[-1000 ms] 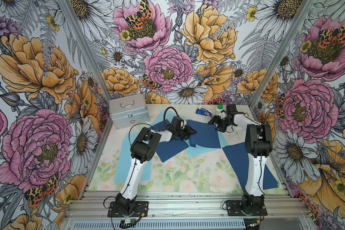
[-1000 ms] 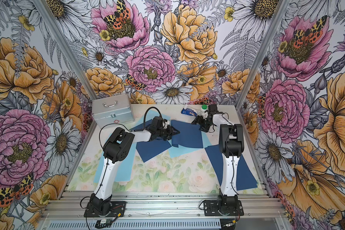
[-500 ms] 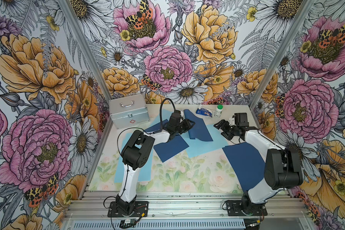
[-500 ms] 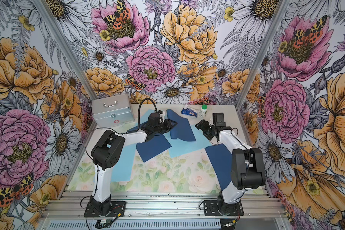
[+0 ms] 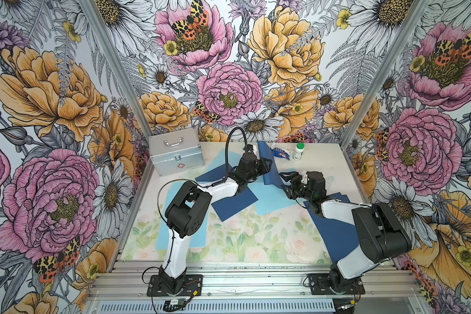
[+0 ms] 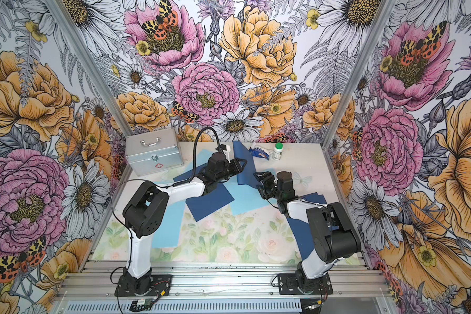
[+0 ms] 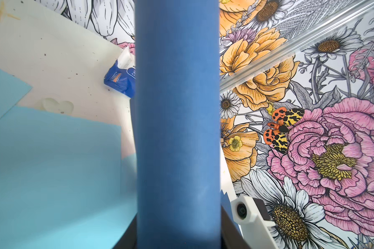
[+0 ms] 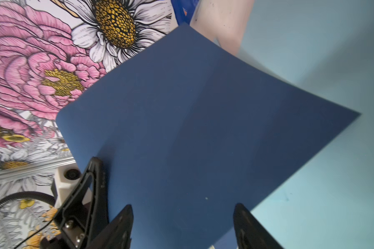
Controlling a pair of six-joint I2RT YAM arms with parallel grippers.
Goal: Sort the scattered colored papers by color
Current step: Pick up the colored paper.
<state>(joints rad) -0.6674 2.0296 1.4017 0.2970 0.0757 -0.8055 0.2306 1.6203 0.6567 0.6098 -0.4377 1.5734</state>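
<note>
Two tools near one raised navy sheet (image 5: 267,165): left tool (image 5: 265,166) clamped on its edge, holding it upright off the bench (image 5: 324,160), long axis running away toward the back wall. Right tool (image 5: 287,180) just beside the sheet's lower corner, jaws apart with the sheet's near edge lying between them in the right wrist view (image 8: 203,129), not yet pinched, so probably a handover, right arm nearer the free end. Elsewhere flat on the bench: light sheet (image 5: 272,201) under both tools, another navy sheet (image 5: 335,233) below the right arm.
</note>
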